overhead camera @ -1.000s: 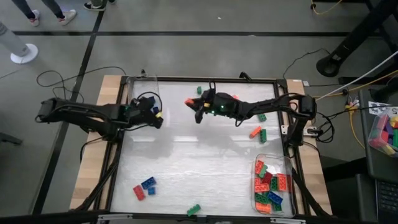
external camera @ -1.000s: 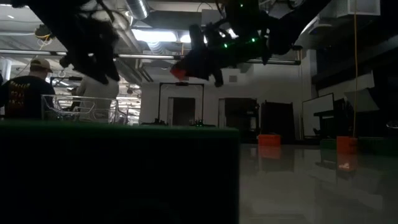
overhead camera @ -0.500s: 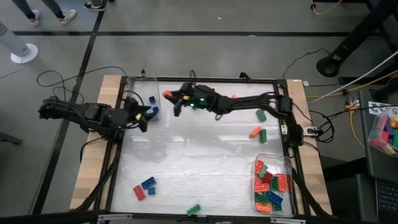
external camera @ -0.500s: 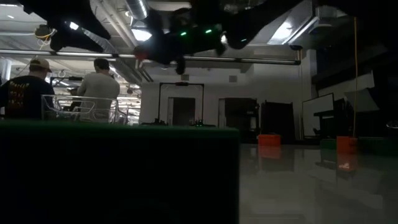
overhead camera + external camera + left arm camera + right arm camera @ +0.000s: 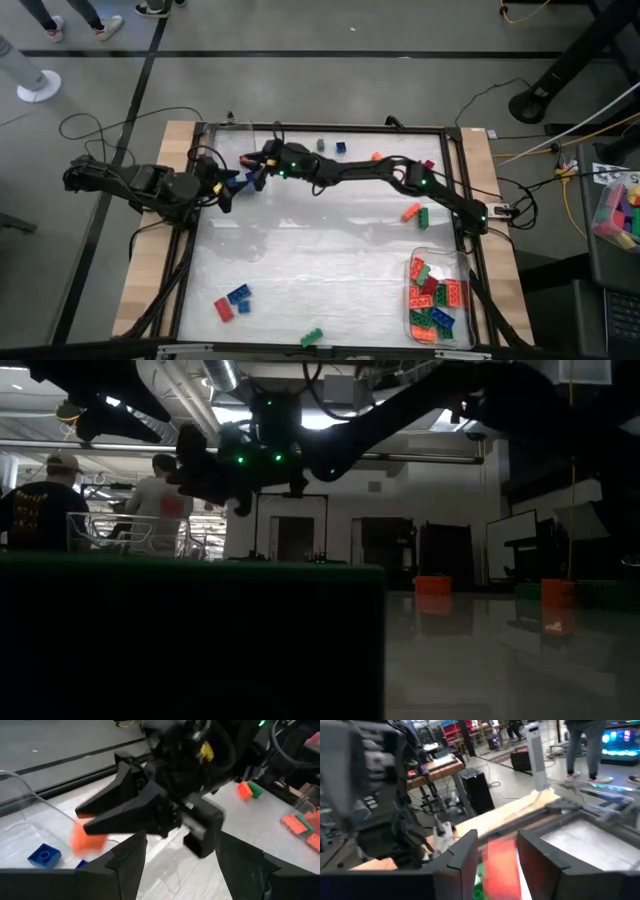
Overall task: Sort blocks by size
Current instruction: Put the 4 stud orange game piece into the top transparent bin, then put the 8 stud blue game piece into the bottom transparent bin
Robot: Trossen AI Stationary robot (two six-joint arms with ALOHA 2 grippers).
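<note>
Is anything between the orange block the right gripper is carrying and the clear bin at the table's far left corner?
Nothing visible blocks it. The right gripper has the orange block right beside the clear bin, where blue blocks lie. The left gripper is open close alongside, not between them.

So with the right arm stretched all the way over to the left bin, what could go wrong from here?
1. The right gripper carries an orange block right beside the left gripper, which waits open at the clear bin; the two could collide.
2. In the left wrist view the block sits at the very fingertips, so it might fall outside the bin, onto the table.
3. The block shows blurred in both wrist views, so its size, and whether this bin suits it, cannot be told.
</note>
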